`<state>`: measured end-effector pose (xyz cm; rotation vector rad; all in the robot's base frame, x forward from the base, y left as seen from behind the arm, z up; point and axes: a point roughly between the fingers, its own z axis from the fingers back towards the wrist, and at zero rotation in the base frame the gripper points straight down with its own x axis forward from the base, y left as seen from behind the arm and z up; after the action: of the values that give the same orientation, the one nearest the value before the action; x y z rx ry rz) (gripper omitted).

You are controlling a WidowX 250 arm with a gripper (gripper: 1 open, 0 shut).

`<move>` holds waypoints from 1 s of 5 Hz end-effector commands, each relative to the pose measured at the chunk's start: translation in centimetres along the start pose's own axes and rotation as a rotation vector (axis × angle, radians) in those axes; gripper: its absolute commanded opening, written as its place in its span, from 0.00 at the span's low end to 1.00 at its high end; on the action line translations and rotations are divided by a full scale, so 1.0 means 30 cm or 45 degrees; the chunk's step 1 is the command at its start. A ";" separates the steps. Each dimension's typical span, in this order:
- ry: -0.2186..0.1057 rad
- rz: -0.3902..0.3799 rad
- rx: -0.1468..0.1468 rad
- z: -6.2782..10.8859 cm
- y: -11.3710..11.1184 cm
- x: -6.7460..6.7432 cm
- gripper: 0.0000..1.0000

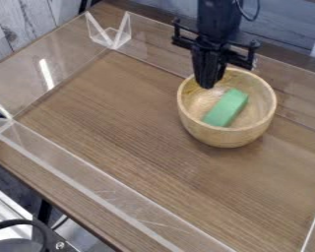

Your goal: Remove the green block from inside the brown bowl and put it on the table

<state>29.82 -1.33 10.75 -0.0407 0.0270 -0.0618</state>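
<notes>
The green block point(227, 107) lies flat and slanted inside the brown bowl point(227, 128), which sits at the right of the table point(121, 128). My black gripper point(207, 84) points straight down over the bowl's back left part, its tip just inside the rim, to the left of the block's upper right end. The fingers are pressed together with nothing between them. I cannot tell whether the tip touches the block.
Low clear acrylic walls point(68, 172) run around the tabletop. A clear acrylic bracket point(110, 31) stands at the back left corner. Bare wood-grain surface stretches to the left and front of the bowl.
</notes>
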 end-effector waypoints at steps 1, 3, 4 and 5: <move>-0.067 -0.025 -0.003 0.051 -0.008 0.013 0.00; -0.023 -0.043 0.003 -0.026 -0.023 0.040 0.00; 0.000 -0.051 0.006 -0.075 -0.027 0.049 0.00; 0.017 -0.060 0.004 -0.113 -0.032 0.063 0.00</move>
<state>30.80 -2.39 5.89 -0.0399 0.0934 -0.1006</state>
